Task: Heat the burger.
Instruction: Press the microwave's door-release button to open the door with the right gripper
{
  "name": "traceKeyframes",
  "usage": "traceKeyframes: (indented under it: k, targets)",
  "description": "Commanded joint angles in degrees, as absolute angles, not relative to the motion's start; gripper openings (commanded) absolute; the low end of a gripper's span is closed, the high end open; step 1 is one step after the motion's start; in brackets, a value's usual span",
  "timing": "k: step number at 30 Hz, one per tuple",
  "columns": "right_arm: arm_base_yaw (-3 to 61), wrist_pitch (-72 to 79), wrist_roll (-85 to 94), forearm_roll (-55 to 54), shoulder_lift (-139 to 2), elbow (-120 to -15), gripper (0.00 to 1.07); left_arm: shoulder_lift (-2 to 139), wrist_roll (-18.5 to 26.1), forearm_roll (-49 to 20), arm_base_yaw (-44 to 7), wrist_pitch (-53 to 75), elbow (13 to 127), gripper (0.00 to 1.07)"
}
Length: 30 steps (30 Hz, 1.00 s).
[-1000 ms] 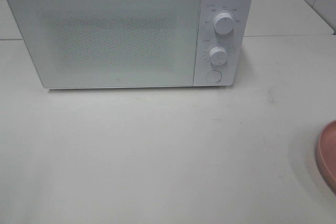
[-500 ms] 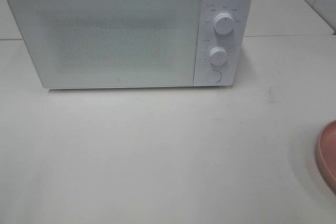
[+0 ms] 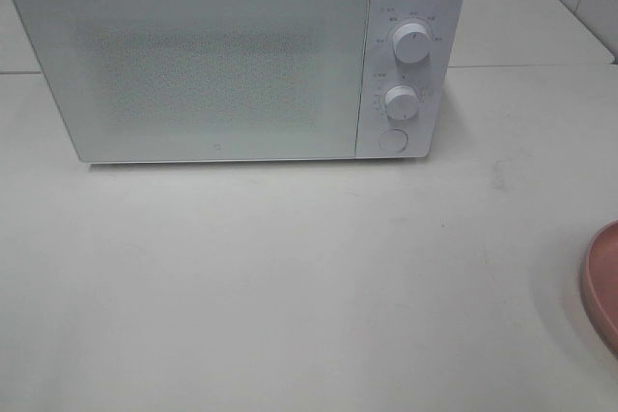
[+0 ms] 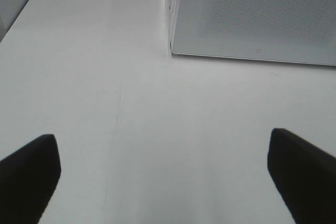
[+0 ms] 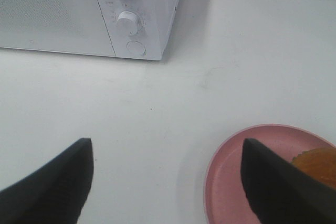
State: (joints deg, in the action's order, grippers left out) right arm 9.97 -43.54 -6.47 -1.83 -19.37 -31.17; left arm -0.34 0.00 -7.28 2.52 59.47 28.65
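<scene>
Left: the left pincer (image 4: 161, 148) hangs low over the bare white worktop (image 3: 290, 287). Its dark fingers are spread wide with nothing between them, and the near corner of the microwave (image 3: 232, 65) is just ahead.

Centre: the white microwave stands at the back of the worktop with its door (image 3: 193, 65) closed. Two dials (image 3: 412, 43) and a round button (image 3: 392, 140) run down the panel on its right.

Right: the right pincer (image 5: 165, 150) is likewise spread and empty, facing across the worktop toward that control panel. Only a sliver of the pink plate (image 3: 604, 287) shows at the far right edge of the high view. The right wrist camera takes in more of the plate, with the golden-brown burger (image 5: 317, 163) sitting on it, partly hidden behind one finger of the right pincer.

The burger therefore lies on the right arm's side, close by that pincer and well apart from both the left pincer and the microwave. Being round, it offers no long axis to line up on. The right arm looks the likelier one to lift it, and the door has yet to be opened before the burger can go in.
</scene>
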Motion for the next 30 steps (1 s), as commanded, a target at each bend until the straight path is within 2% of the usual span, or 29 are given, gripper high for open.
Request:
traceKeyframes:
  k: [1,30]
  targets:
    - [9.63,-40.68,-6.25,-2.12,-21.31,-31.46,0.75,-1.72,0.00,-7.51,2.64,59.19,28.53,1.00]
    - [9.63,-14.84,-6.42,-2.12,-47.67,-31.46,0.75,-1.72,0.00,-7.51,2.64,59.19,28.53,1.00]
